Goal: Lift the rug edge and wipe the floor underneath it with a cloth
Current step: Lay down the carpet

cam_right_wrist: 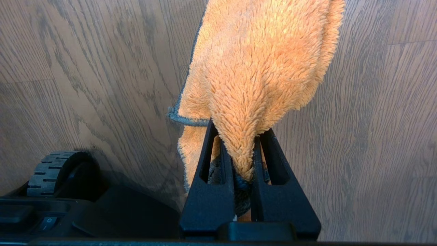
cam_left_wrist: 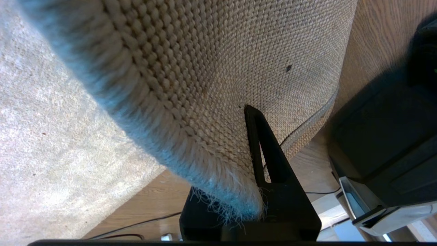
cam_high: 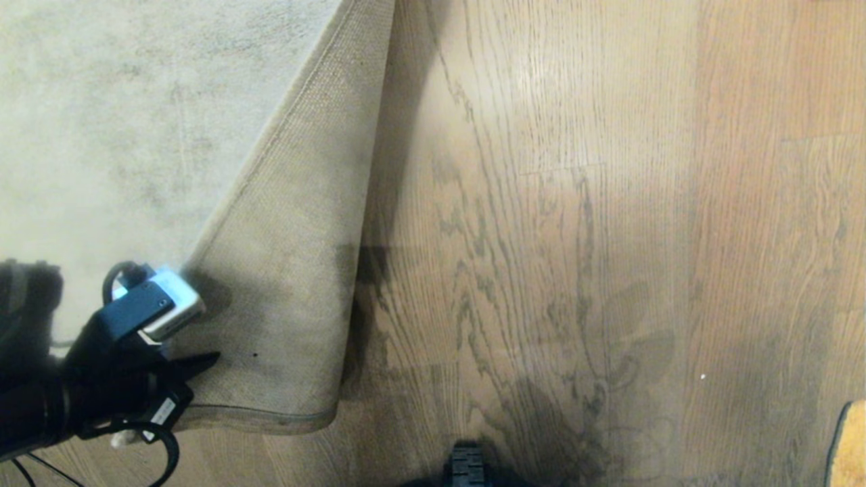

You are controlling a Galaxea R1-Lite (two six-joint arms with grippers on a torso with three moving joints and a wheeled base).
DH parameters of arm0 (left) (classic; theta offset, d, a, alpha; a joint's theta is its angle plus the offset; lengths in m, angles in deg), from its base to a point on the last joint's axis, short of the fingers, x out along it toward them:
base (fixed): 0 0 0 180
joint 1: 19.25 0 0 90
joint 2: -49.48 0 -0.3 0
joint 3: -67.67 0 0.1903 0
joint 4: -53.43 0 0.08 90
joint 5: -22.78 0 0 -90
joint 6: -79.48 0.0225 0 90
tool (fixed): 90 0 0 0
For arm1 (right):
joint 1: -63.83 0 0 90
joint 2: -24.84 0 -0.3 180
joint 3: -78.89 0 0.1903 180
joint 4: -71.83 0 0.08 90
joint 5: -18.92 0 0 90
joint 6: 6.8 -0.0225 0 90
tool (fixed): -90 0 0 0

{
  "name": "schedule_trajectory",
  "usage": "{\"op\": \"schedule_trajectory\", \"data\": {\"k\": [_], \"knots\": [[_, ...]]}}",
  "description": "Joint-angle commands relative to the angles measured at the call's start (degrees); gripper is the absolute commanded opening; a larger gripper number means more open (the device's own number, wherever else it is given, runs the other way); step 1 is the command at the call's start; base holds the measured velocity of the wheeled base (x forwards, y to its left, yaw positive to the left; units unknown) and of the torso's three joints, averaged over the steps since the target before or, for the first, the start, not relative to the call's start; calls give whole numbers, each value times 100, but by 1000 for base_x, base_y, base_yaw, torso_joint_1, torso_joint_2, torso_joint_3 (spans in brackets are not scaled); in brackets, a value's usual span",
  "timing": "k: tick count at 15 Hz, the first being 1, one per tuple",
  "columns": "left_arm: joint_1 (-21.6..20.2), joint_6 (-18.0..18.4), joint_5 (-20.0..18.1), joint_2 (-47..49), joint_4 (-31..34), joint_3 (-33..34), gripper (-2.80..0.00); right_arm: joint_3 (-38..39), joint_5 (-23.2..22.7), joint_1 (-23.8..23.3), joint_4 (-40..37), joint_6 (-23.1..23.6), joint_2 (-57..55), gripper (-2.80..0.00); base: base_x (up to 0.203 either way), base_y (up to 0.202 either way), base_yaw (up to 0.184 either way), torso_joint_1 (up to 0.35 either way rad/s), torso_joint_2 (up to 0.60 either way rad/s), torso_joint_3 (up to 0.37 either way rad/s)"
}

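The pale rug point(cam_high: 101, 122) covers the left of the head view. Its corner is folded back, showing the tan woven backing point(cam_high: 291, 270) and the thin-bound rug edge point(cam_high: 270, 414). My left gripper point(cam_high: 196, 365) is at the lower left, shut on that lifted rug edge point(cam_left_wrist: 307, 126). In the left wrist view one black finger point(cam_left_wrist: 264, 150) presses the backing and the other is hidden under the pile. My right gripper point(cam_right_wrist: 239, 128) is shut on the fuzzy orange cloth point(cam_right_wrist: 259, 61), which hangs above the floor point(cam_right_wrist: 375, 136). A strip of the cloth point(cam_high: 851, 443) shows at the head view's lower right.
Brown wood-grain floor point(cam_high: 575, 223) fills the middle and right of the head view. The robot's black base point(cam_high: 467, 467) pokes in at the bottom, with a ribbed wheel point(cam_right_wrist: 51, 171) beside the right gripper. Thin cables point(cam_left_wrist: 136, 223) lie on the floor near the left gripper.
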Motion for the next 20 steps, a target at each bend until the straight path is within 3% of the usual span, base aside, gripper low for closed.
{"op": "schedule_trajectory", "data": {"k": [1,4,5,9,15,20], "knots": [[-1,18,8,20,3,-7,-280,0,-4,0,0,3,-7,-280,0,0,0,0,0,0],[0,27,-1,20,3,1,-280,0,-4,5,-5,3,-7,-280,0,0,0,0,0,0],[0,18,-12,10,3,1,0,0,-4,4,-2,3,-7,-280,0,0,0,0,0,0],[0,-67,-129,-83,-6,1,0,0,-4,2,1,3,-7,-280,0,0,0,0,0,0],[159,-536,-282,-308,-20,-37,0,0,-4,5,-5,3,-7,-280,0,0,0,0,0,0],[517,-744,-224,78,-783,-19,0,0,-4,1,4,3,-7,-280,0,0,0,0,0,0]]}}
